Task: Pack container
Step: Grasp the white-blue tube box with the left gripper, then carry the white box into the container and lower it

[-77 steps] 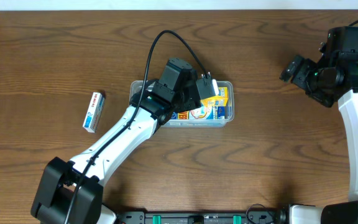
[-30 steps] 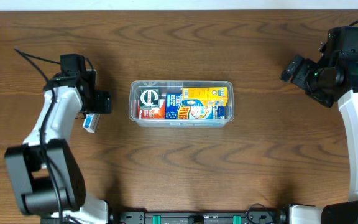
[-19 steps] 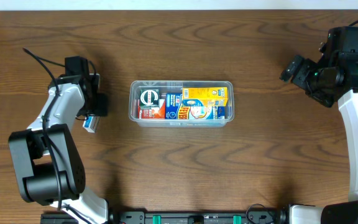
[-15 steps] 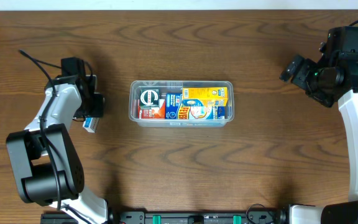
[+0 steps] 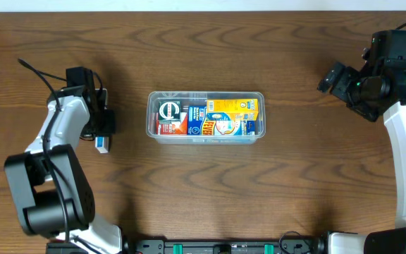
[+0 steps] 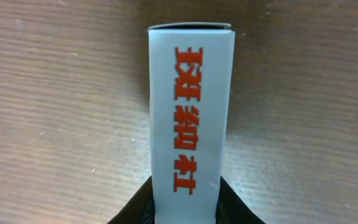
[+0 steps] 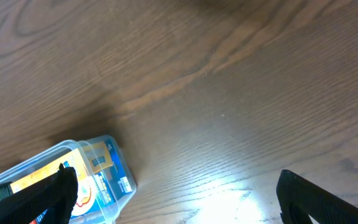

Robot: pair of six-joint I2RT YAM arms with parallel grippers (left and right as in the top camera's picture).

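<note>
The clear container [image 5: 205, 118] sits mid-table, holding several colourful product boxes; its corner [image 7: 98, 174] shows in the right wrist view. To its left, my left gripper [image 5: 103, 134] is shut on a slim white box with red characters [image 6: 190, 118], which is held up off the wood with its end [image 5: 102, 146] poking out below the fingers. Both black fingers [image 6: 143, 202] press the box's sides. My right gripper [image 5: 333, 77] hovers at the far right, open with nothing between its fingers [image 7: 48, 193].
Bare brown wooden tabletop [image 5: 259, 183] surrounds the container. The right arm's white link [image 5: 404, 141] runs down the right edge. A black cable [image 5: 37, 70] loops off the left arm.
My left gripper has gone from open to shut on the white box and shifted slightly over it. The right arm and the container have not moved.
</note>
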